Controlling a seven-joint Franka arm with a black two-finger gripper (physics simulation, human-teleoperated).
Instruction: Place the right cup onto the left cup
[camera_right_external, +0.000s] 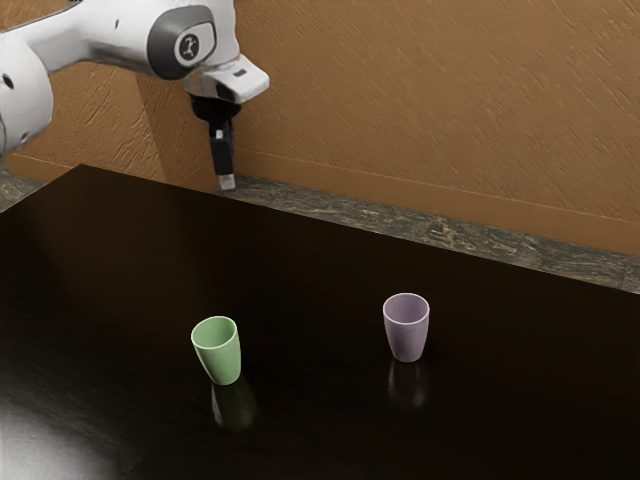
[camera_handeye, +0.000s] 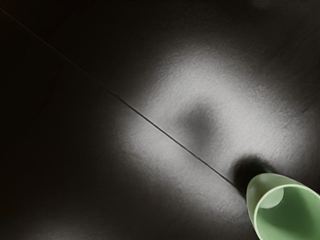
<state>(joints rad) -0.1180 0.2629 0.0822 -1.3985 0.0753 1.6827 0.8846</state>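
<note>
My gripper (camera_right_external: 226, 182) hangs pointing down, high above the far part of the table, well away from both cups. The green cup (camera_right_external: 219, 350) stands upright in the exterior view's left half, its mouth facing up. To the exterior view's right of it, a purple cup (camera_right_external: 406, 328) also stands upright, with a wide gap between the two. From my wrist, the green cup (camera_handeye: 286, 210) appears with its open rim and inside in sight, partly cut off by the picture's edge.
The dark, glossy table (camera_right_external: 300, 270) carries both cups and mirrors them faintly. Behind its far edge are a stone-like floor (camera_right_external: 440, 235) and a brown textured wall (camera_right_external: 430, 100). A thin straight line (camera_handeye: 165, 131) crosses the tabletop in the wrist view.
</note>
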